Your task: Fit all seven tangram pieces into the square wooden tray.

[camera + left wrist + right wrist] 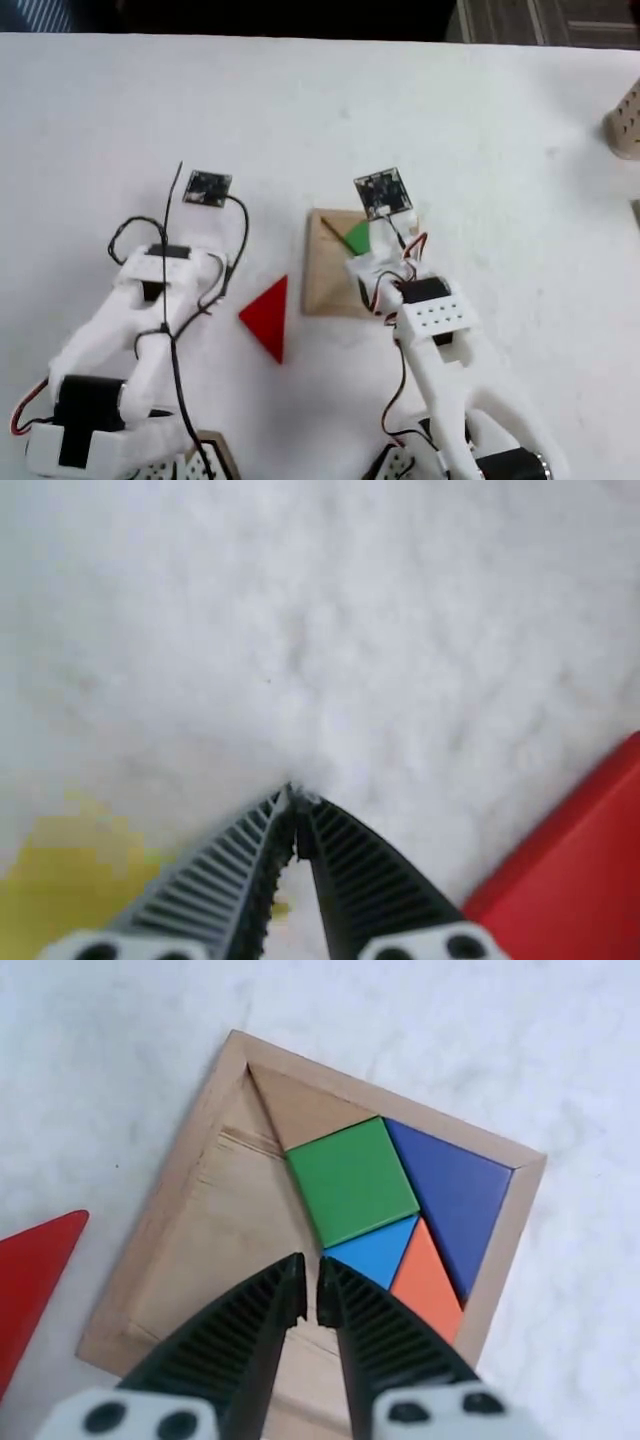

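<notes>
tray (325,285) of pale wood sits just right of centre in the high view, on the white surface (480,150). the right arm (435,320) comes up from the lower right of that frame and covers the tray's right side. its wrist view shows the right claw (311,1285) hanging above the bare wooden floor of the tray, clenched to a sliver of a gap and gripping nothing.

four coloured pieces lie packed together in one half of the tray: a green square (352,1180), a dark blue triangle (460,1195) touching it along one side, a light blue piece (372,1252) against another side, and an orange triangle (428,1290) wedged between the two blues at the rim. a tan triangle (310,1110) fills the corner beside the green square; whether it is a piece or bare floor is unclear.

the red triangle (268,315) lies flat on the surface just left of the tray in the high view, apart from it, between the two arms. the left arm (150,290) occupies the lower left. the left claw (295,805) is clenched tip to tip and empty, over bare surface, with the red triangle's edge near one side and a blurred yellow patch (60,880) on the other.
</notes>
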{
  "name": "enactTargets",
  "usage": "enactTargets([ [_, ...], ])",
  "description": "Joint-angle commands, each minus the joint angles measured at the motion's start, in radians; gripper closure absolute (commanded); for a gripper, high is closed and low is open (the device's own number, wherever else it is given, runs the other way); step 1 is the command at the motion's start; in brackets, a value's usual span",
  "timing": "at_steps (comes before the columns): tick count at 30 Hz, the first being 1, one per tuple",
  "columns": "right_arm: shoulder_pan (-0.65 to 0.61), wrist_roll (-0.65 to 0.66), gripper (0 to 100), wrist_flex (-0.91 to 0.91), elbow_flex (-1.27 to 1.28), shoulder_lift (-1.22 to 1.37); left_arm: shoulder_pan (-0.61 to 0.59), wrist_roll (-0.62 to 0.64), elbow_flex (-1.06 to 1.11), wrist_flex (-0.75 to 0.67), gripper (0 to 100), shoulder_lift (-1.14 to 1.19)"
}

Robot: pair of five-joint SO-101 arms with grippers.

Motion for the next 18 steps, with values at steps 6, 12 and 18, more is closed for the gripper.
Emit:
enactTargets([
  [6, 0.008, 0.012, 96.7, -0.005, -0.008, -0.002, 0.061, -0.003, 0.006, -0.002, 97, -0.021],
  [12, 0.008, 0.012, 96.7, -0.005, -0.008, -0.002, 0.163, -0.003, 0.006, -0.002, 97, -0.021],
  [18, 0.01, 0.012, 96.7, -0.005, -0.008, -0.002, 0.24, -0.005, 0.006, -0.002, 98, -0.021],
])
